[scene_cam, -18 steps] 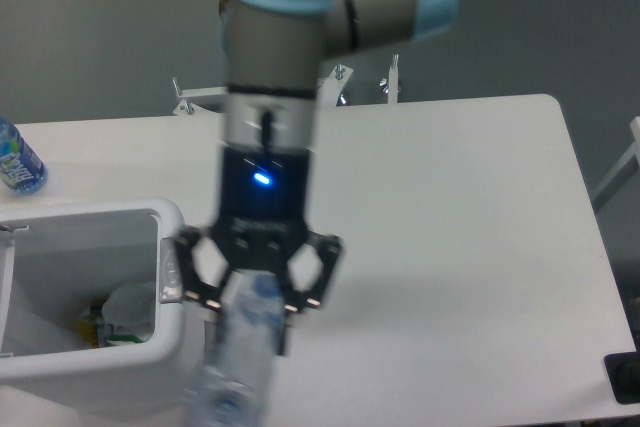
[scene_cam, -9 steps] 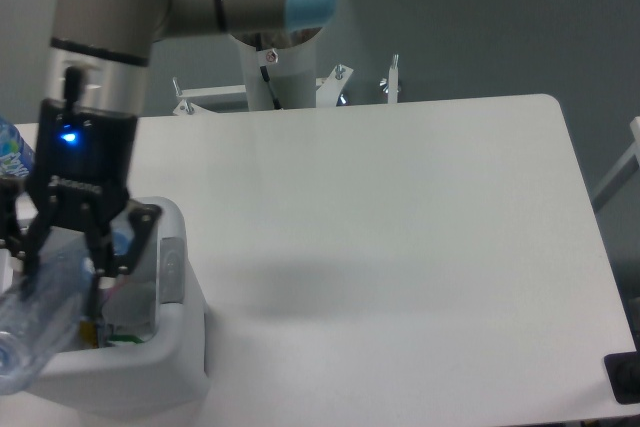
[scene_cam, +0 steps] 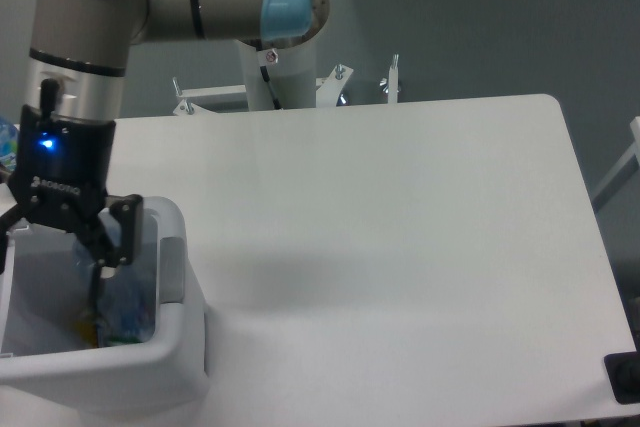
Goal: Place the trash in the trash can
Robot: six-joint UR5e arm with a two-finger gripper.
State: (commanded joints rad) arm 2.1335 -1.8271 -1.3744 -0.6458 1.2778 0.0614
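Note:
The trash can (scene_cam: 175,347), a white bin with a grey latch on its side, stands at the table's front left corner. My gripper (scene_cam: 58,259) hangs over its opening, fingers spread and open. The crushed clear bottle (scene_cam: 125,297) lies tilted inside the bin, below and to the right of the right finger (scene_cam: 103,262), and nothing pinches it. Small coloured scraps (scene_cam: 92,329) show at the bin's bottom. The left finger is cut off by the frame edge. I cannot make out the crumpled white sheet.
An upright blue-labelled water bottle (scene_cam: 5,143) peeks in at the left edge behind the arm. The white table (scene_cam: 400,247) stretches to the right. The robot's base column (scene_cam: 275,67) stands behind the table's far edge.
The arm swung left from the table's front middle to over the bin with the bottle. Since half a second ago the bottle has dropped out of the fingers into the bin.

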